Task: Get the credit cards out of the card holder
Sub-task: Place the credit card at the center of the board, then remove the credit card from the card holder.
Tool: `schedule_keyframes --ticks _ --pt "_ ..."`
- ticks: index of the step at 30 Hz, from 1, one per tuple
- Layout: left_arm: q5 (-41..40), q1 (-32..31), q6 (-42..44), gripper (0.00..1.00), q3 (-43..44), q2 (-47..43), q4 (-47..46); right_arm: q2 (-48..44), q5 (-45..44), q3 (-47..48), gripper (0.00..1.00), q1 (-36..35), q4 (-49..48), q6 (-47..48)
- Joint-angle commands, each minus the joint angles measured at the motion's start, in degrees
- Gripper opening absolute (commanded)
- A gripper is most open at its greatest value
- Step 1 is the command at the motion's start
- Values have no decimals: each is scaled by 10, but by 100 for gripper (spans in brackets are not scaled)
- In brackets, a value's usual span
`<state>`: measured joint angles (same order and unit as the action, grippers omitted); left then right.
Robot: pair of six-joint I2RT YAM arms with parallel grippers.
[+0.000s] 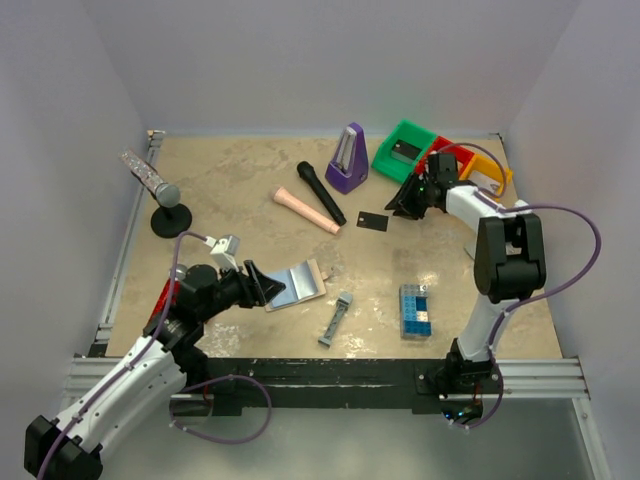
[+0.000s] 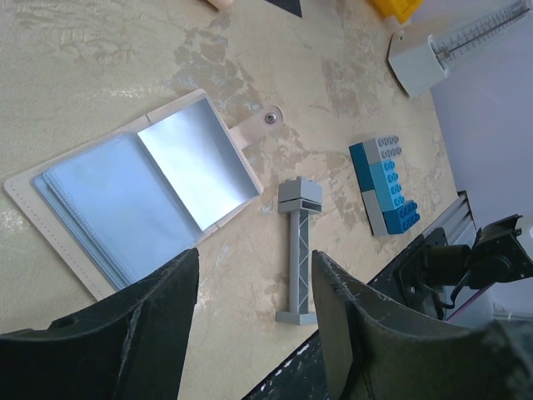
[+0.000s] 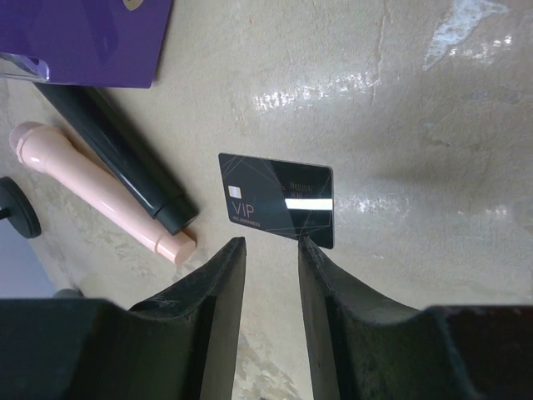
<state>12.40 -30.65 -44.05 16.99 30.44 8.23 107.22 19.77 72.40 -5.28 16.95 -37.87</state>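
The card holder (image 1: pixel 298 282) lies open on the table, light blue with pale edging; in the left wrist view (image 2: pixel 141 192) its sleeves look pale blue and no card shows in them. My left gripper (image 1: pixel 260 285) is open and empty at the holder's left edge, with the holder just ahead of its fingertips (image 2: pixel 256 260). One black credit card (image 1: pixel 371 222) lies flat on the table. My right gripper (image 1: pixel 405 200) is open and empty, its jaws a narrow gap apart, just short of that card (image 3: pixel 277 200) in the right wrist view (image 3: pixel 271 243).
A grey bar-shaped piece (image 1: pixel 336 318) and a blue-and-white brick stack (image 1: pixel 415 310) lie near the front. A pink cylinder (image 1: pixel 306 210), black microphone (image 1: pixel 320 192) and purple metronome (image 1: pixel 347 160) sit mid-back. Green (image 1: pixel 405 150), red and yellow (image 1: pixel 487 172) bins stand back right. A small stand (image 1: pixel 170 215) is at left.
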Motion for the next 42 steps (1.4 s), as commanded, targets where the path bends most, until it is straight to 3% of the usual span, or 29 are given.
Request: schedule_keyframes --ticks 1,5,10,14,16,19,22,31,42 --pt "-3 2 -10 63 0 -9 -6 -69 -29 -12 36 2 -2 18" --pt "-25 2 -23 66 -4 -15 6 -150 -46 -65 37 -27 -32 23" --pt "-36 2 -48 70 -21 -26 -5 -247 -113 -117 37 -132 -18 87" --pt "-88 3 -98 92 -28 -31 38 -305 -181 -150 39 -235 5 132" --pt "-106 2 -127 100 -28 -32 59 -327 -237 -166 45 -284 12 146" --pt "-87 2 -123 100 -29 -28 60 -344 -211 -195 60 -307 11 123" --pt "-83 3 -122 100 -39 -34 61 -326 -147 -193 62 -311 34 123" --pt "-89 2 -140 100 -81 -107 84 -244 -115 -193 62 -338 12 128" --pt "-56 1 -127 93 -77 -80 54 -142 -88 -121 58 -338 4 125"
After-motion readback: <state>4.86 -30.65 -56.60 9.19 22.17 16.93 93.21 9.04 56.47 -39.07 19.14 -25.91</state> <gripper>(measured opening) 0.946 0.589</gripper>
